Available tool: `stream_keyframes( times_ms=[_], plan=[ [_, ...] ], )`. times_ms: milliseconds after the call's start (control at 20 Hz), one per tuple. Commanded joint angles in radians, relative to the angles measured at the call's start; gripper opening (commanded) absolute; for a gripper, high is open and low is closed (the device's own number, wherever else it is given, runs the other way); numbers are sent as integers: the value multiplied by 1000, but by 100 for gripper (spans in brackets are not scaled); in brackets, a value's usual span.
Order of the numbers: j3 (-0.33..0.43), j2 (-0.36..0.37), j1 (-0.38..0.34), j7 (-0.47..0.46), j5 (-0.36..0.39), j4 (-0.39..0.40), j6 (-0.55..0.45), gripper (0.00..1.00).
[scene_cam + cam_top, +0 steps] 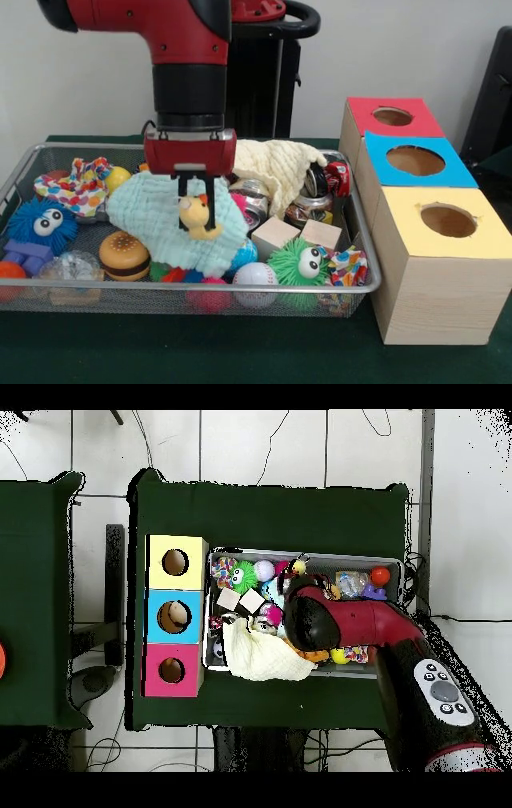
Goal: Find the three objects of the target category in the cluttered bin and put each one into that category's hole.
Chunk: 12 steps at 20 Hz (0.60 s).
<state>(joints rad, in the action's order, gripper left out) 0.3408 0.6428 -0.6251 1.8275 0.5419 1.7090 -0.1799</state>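
Green cloth covers the table (240,360) on which I see a wire mesh bin (24,172) packed with toys and, just beside it on the picture's right in the front view, a row of three wooden boxes, each with a round hole in its top: a yellow-topped box (448,268) nearest the camera, a blue-topped box (412,164) in the middle and a red-topped box (392,116) farthest. My arm comes down over the middle of the bin, and the gripper (197,210) has its two black fingers closed on a small yellow duck-like toy (198,216), which hangs against a pale mint cloth (152,216) heaped in the bin. Behind it lies a cream knitted cloth (276,164), with tin cans (254,204) and a red can (338,178) near it. Along the front of the bin I note a burger toy (124,256), a white baseball (254,280), a green fuzzy ball with eyes (300,262) and two wooden blocks (276,236); at the left sit a blue fuzzy ball with eyes (40,226), a purple block (28,256) and a spotted cloth (76,188). From overhead, the arm (350,624) hides the middle of the bin (390,564); the gripper's fingers show just past the arm's end.
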Motion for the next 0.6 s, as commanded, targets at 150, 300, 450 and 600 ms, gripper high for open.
stream_keyframes(
  times_ms=[150, 300, 450, 600],
  plan=[
    [-3, 160, 49, 113, -117, 135, -169, 0],
    [-25, 188, 82, 133, -151, 152, -189, 0],
    [-45, 204, 109, 150, -187, 164, -211, 0],
    [-75, 214, 147, 170, -217, 164, -231, 0]
  ],
)
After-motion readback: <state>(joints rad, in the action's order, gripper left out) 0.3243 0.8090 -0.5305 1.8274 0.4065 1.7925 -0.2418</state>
